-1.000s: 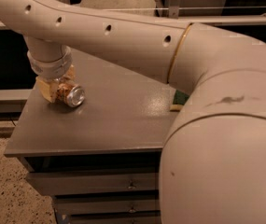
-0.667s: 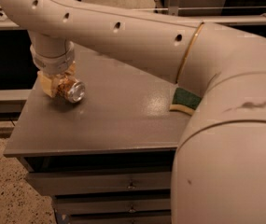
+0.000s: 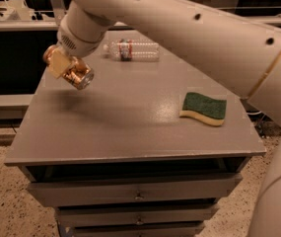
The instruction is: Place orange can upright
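Observation:
The orange can (image 3: 76, 73) is coppery with a shiny silver end. It hangs tilted in the air above the left part of the grey table (image 3: 130, 122), its silver end pointing down and to the right. My gripper (image 3: 61, 63) is shut on the can, with a pale finger pad (image 3: 57, 63) across its side. The large white arm reaches in from the upper right.
A clear plastic bottle (image 3: 132, 49) lies on its side at the back of the table. A green and yellow sponge (image 3: 204, 108) lies on the right part. The table has drawers below its front edge. A dark shelf stands to the left.
The gripper has lifted the can off the table surface and raised it. The arm has swung away, uncovering the bottle and the whole sponge.

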You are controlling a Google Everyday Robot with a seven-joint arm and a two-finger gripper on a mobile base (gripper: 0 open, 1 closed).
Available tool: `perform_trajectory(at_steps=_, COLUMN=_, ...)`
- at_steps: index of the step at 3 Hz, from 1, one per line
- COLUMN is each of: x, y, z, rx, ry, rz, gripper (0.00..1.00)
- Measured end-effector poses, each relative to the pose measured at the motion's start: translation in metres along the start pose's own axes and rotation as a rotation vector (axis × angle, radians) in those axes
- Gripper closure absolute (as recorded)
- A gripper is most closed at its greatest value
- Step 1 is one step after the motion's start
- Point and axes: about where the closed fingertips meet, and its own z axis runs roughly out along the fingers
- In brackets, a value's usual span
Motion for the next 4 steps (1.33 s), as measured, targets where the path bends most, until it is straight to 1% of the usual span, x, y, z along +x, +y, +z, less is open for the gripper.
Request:
perform_trajectory(at_steps=1, x=-0.014, y=-0.009, z=-0.019, rx=-0.063, ry=-0.196, rz=-0.023, gripper=1.00)
perform_trajectory(at_steps=2, x=-0.028, y=0.003, z=-0.035, rx=-0.099, ry=-0.405, rz=-0.062, gripper=1.00)
perform_trajectory(at_steps=3, x=-0.038, y=0.022, z=-0.040, rx=-0.087, ry=-0.561, rz=-0.115, gripper=1.00)
perform_trajectory(at_steps=4, x=-0.064, y=0.031, z=-0.053, rx=-0.050, ry=-0.652, rz=-0.151, gripper=1.00)
